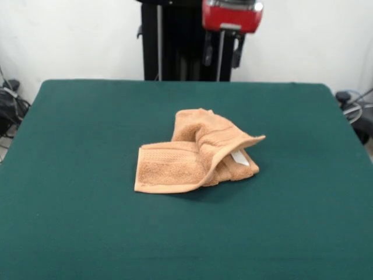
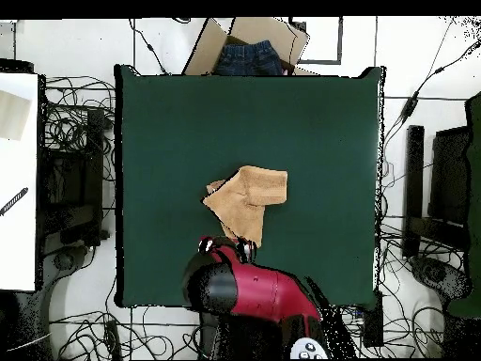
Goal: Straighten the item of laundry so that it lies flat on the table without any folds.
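The tan-orange towel is lying crumpled near the middle of the dark green table, well short of flat. In the front view, one part is resting flat toward the camera and to the picture's left, showing a woven border band along its upper edge, while another part is bunching up behind it and folding over to the right, its banded edge lifting in a raised flap that is pointing to the right. A small white tag is peeking out from under that flap. In the overhead view the towel is sitting a little below the table's centre, with a squarish part at the upper right and a narrower part trailing down toward the robot's side. The gripper is hanging high at the table's far edge in the front view, below the red wrist housing, with its two dark fingers standing apart and nothing between them. It is hovering clear of the towel, touching neither cloth nor table. From above, the gripper is showing at the tip of the red and black arm, just beside the towel's lower corner, on the robot's side of it. A cardboard box holding blue cloth is sitting beyond the table's far edge in the overhead view.
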